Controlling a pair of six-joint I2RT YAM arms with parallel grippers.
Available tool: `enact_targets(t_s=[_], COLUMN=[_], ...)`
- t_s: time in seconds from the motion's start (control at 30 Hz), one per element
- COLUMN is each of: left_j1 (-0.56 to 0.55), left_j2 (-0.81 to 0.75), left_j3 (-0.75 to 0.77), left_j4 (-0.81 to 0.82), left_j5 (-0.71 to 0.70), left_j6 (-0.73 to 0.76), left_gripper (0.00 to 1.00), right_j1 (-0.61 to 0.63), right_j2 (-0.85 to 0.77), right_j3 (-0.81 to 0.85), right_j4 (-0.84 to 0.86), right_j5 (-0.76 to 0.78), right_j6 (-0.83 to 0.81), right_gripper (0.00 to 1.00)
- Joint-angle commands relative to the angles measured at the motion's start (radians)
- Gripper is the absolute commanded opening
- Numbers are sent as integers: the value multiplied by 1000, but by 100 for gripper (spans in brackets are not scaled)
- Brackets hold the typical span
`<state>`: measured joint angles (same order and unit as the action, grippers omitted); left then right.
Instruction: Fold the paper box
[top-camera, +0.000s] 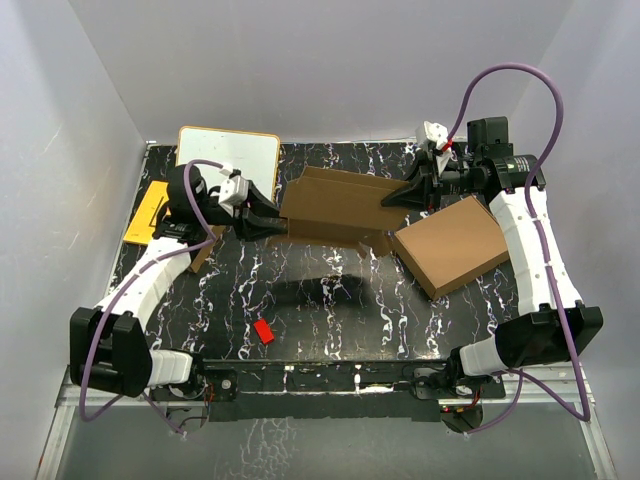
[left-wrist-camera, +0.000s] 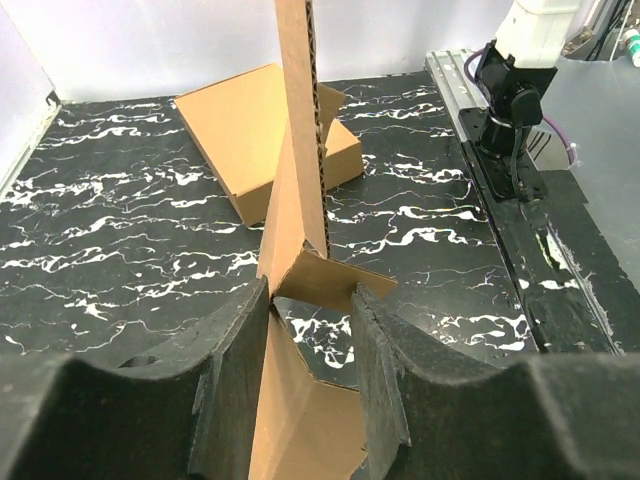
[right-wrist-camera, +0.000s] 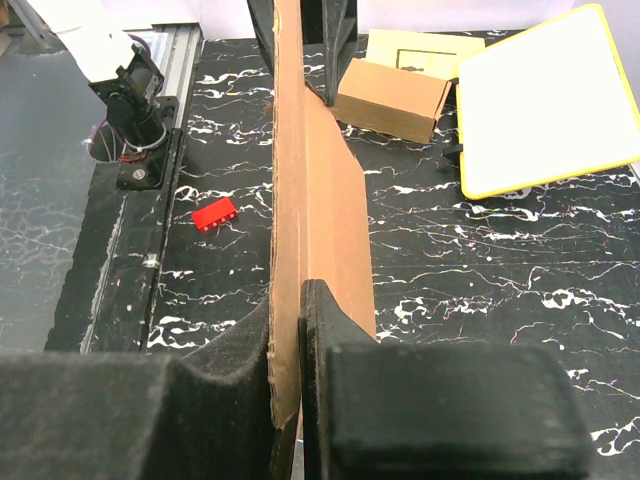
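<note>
Mid-table: mailer half-folded, panels standing upright, held between both arms. R gripper pinched tight on edge of its right-end panel. L gripper jaws partway apart, straddling left-end flap w/ a gap beside one finger, so not clamped. Big box lies flat just right of mailer; red block nearer front; whiteboard back left
</note>
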<state>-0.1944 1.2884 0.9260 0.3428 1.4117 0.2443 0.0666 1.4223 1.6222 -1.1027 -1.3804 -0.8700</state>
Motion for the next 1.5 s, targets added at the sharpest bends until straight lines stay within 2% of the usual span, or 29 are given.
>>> enact_targets(t_s=[0.0,0.13,0.37,0.73,1.23,1.3,1.37,1.47], left_j1=[-11,-11,-11,-37,-39,-40,-40,-40], left_j2=[7,12,38,53,61,64,68,69], left_j3=[48,42,18,2,2,7,13,13], left_j4=[20,106,327,386,396,396,398,411], left_j5=[-11,-28,-12,13,-1,0,2,6], left_j6=[20,-35,-223,-279,-289,-293,-302,-321], left_gripper=[37,37,37,35,16,11,2,0], right_j1=[10,15,24,29,29,29,30,30], right_j2=[-31,-32,-33,-32,-34,-36,-38,-41], right_j3=[44,40,26,19,8,7,1,-13], right_j4=[23,24,43,70,113,118,128,153], right_j5=[-82,-85,-87,-120,-127,-127,-126,-118], right_j6=[-24,-24,-11,24,80,84,95,118], right_gripper=[8,8,8,8,8,8,8,8])
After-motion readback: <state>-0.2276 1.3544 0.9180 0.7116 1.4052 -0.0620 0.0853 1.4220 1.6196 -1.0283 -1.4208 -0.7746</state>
